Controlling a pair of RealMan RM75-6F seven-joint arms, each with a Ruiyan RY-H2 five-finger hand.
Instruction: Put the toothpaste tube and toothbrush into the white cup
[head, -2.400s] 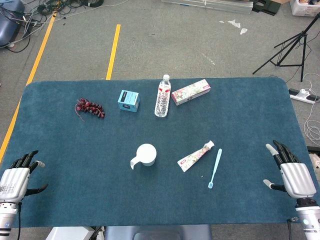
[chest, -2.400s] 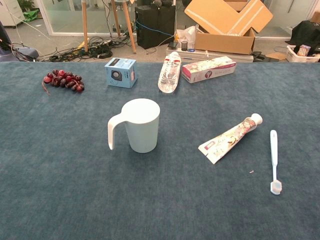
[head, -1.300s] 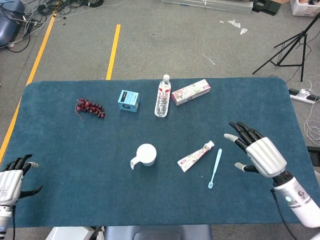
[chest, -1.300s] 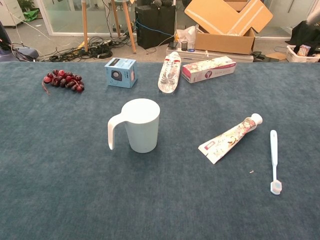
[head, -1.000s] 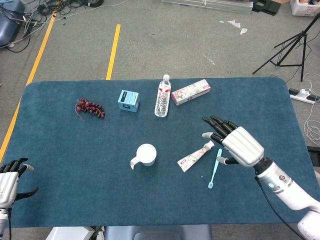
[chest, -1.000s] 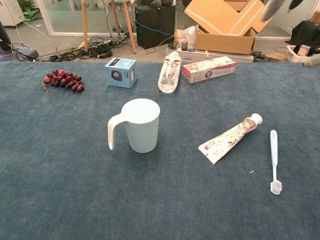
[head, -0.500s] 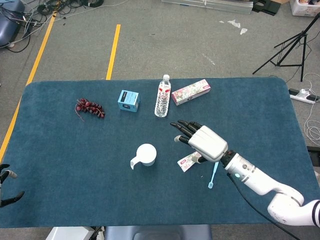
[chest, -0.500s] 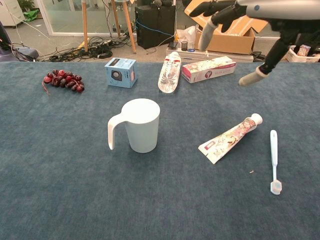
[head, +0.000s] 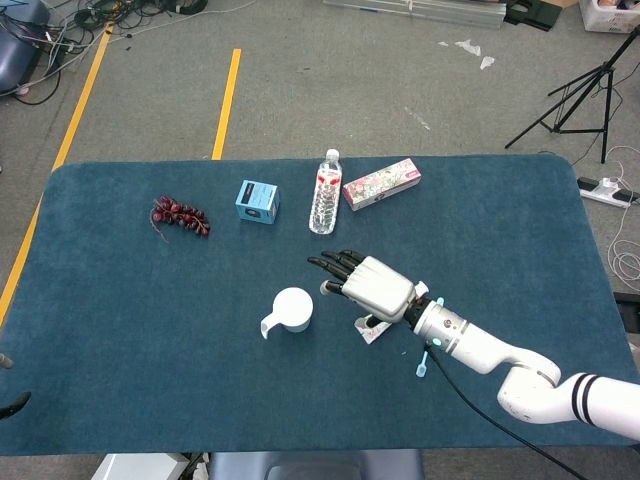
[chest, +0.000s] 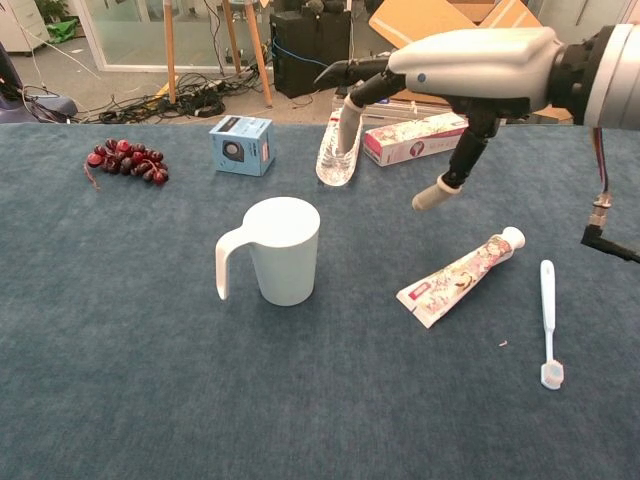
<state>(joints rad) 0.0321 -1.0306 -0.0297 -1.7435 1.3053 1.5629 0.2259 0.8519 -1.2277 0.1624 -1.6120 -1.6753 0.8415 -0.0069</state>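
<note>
Right hand (head: 375, 285): fingers spread, holding nothing, hiding most of the floral toothpaste tube (chest: 459, 276) from the head view. Tube's cap end points away toward the counter's far-right (long axis diagonal). Left hand: almost out of frame.

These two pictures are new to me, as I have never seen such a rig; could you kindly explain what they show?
They show a two-armed robot at a table with a blue cloth. One picture looks down from its head, the other forward from its chest. Its right hand, open and holding nothing, hangs above the toothpaste tube; the toothbrush lies beside the tube. The white cup stands upright. Further back are grapes, a blue box, a lying water bottle and a carton. Only two fingertips of the left hand show.
</note>
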